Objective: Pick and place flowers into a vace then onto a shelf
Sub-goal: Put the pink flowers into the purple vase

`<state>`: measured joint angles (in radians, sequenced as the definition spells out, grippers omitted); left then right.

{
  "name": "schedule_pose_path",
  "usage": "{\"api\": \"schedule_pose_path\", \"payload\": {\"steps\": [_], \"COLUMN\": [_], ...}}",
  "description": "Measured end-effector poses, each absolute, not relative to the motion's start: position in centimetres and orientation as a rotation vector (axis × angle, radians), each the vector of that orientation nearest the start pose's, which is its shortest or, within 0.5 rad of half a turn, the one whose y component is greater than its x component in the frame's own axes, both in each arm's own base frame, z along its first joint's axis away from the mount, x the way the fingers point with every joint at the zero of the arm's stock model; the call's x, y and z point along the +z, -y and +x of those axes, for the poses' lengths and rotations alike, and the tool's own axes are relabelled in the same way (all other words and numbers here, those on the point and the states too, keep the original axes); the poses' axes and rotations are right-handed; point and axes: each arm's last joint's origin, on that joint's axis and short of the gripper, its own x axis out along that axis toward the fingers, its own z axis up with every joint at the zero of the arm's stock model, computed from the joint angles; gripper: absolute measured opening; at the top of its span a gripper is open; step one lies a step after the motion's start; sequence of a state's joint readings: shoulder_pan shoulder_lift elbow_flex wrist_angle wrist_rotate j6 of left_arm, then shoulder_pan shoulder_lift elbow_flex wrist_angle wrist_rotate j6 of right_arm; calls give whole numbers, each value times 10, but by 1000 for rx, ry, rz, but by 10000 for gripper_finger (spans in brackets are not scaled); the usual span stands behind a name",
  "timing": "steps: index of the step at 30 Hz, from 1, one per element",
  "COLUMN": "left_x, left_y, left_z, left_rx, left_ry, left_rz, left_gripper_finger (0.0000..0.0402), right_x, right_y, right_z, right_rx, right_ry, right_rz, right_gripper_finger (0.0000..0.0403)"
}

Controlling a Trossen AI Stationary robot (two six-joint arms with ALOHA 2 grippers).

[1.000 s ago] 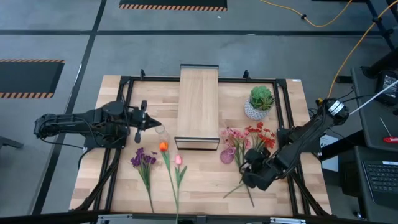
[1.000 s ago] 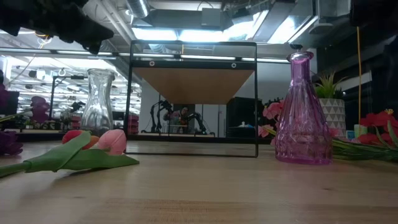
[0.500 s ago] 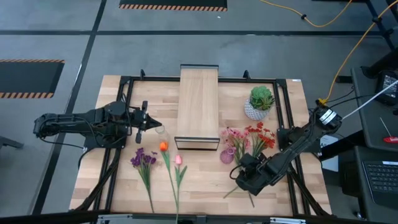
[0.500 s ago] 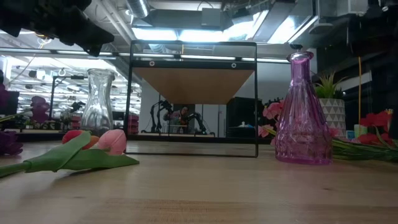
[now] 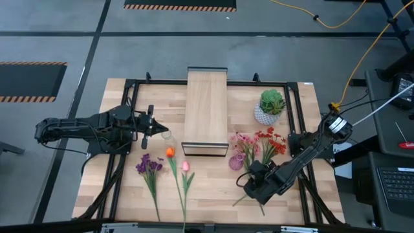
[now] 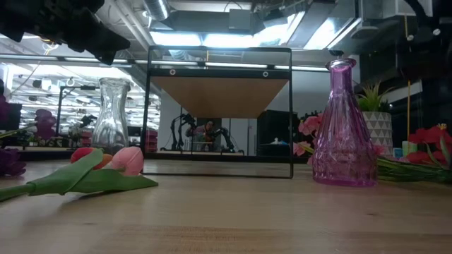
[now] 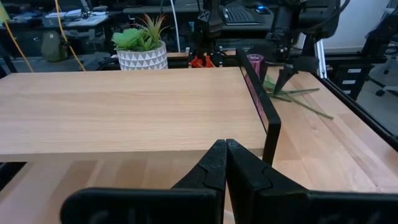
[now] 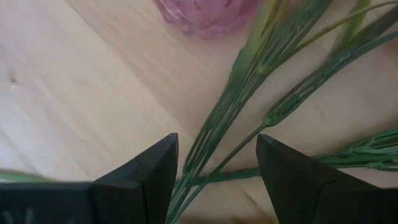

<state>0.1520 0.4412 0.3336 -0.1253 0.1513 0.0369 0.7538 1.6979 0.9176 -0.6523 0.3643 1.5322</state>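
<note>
On the table [image 5: 213, 184], flower stems [image 8: 249, 118] between the open right gripper [image 8: 214, 180].

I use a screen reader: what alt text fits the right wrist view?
Open right gripper hovers over green flower stems lying on the wood table, the stems running between its jaws. The base of a pink vase sits beyond.

Overhead looks straight down; low camera level, close; both share shelf [image 5: 206, 110], probably purple vase [image 6: 344, 127].
</note>
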Motion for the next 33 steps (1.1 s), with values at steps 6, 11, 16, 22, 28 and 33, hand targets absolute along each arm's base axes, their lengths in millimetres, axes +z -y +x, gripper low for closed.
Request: {"api": "schedule_pose_path", "payload": {"steps": [6, 11, 16, 22, 28, 33], "left_x": [227, 227, 226, 226, 226, 226], "left_y": [-15, -15, -15, -15, -15, -15], "left_z": [124, 124, 124, 124, 124, 124], "left_rx": [-3, -3, -4, -4, -3, -4], "left_ry": [-230, -237, -242, -242, -245, -245], "left_rz": [3, 2, 2, 2, 1, 1], "left_gripper_finger": [4, 4, 4, 4, 4, 4], "right_x": [134, 134, 134, 134, 128, 123], "right_y": [-182, -179, -177, -176, -168, -162], "right_z": [217, 220, 221, 223, 224, 222], "right_rx": [-651, -665, -670, -677, -694, -694], "right_ry": [-1044, -1030, -1029, -1027, -1040, -1058], "right_rz": [516, 508, 511, 519, 537, 567], "right_gripper_finger": [218, 218, 218, 208, 185, 164]}}
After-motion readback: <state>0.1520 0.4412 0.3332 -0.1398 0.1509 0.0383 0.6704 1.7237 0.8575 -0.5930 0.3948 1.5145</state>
